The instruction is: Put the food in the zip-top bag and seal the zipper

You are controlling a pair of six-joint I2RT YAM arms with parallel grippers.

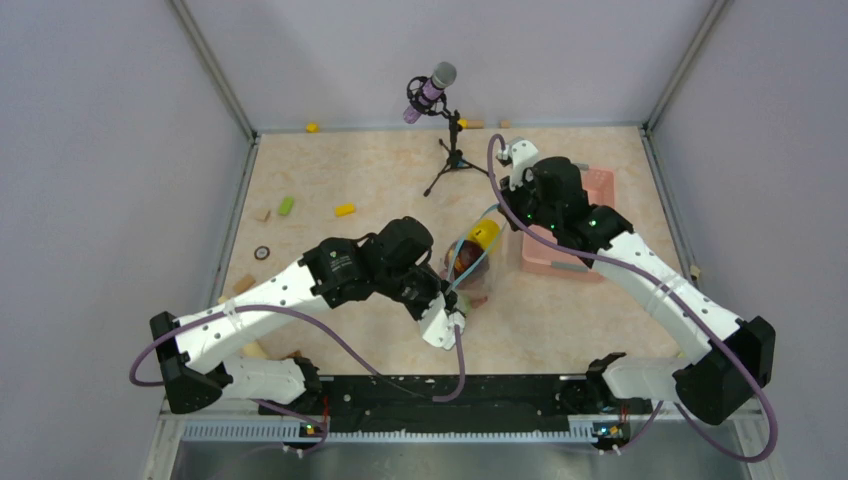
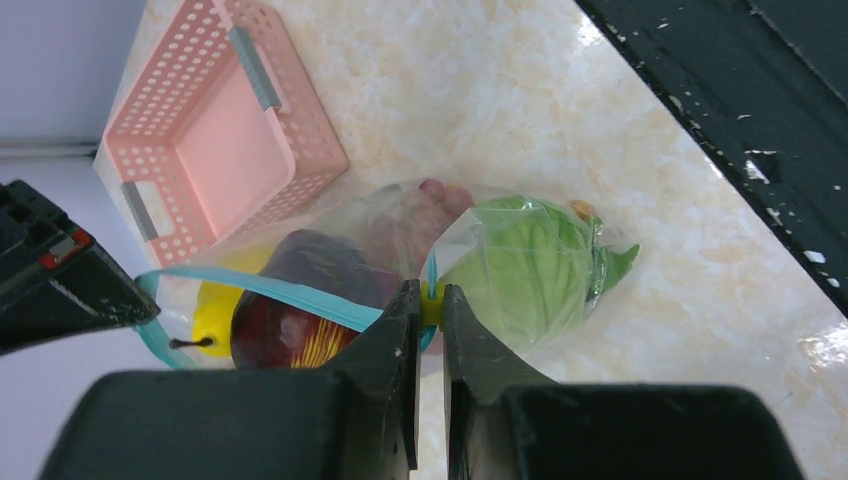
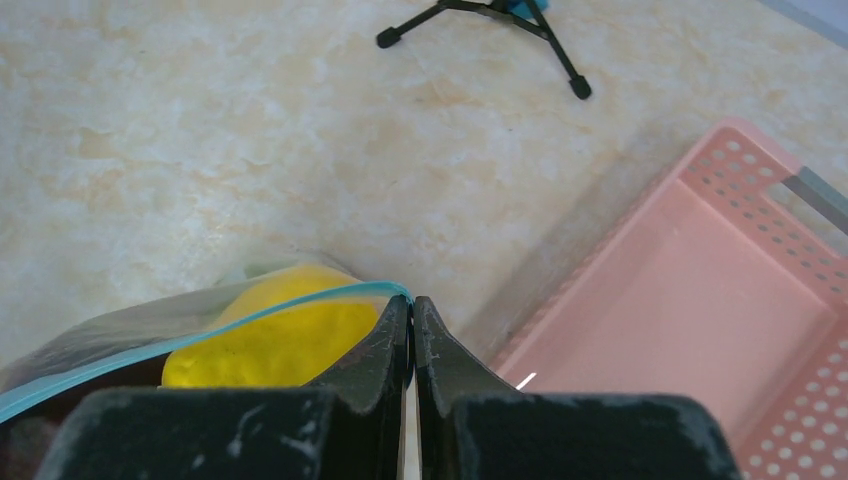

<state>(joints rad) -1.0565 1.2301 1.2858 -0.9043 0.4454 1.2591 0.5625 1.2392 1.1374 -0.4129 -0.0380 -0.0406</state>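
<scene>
While lying mid-frame, zip-top bag (image 1: 470, 268): holding food (image 2: 520, 265)
left gripper (image 2: 430, 292): jaws pinching zipper (image 2: 290, 293)
right gripper (image 3: 410, 305): jaws pinching zipper's end
pink basket (image 2: 320, 150): sitting just right of bag
mic stand (image 1: 452, 150): standing upper centre

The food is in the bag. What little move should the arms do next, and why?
Probably slide the left gripper along the zipper toward the right gripper. Both pinch the blue strip, and the stretch between them looks open.

Left arm (image 1: 262, 300) and right arm (image 1: 660, 285): white links, black joints and bases; purple cables (image 1: 489, 165); green lights at 3 o'clock; scuffed black fingers (image 2: 380, 400)
</scene>
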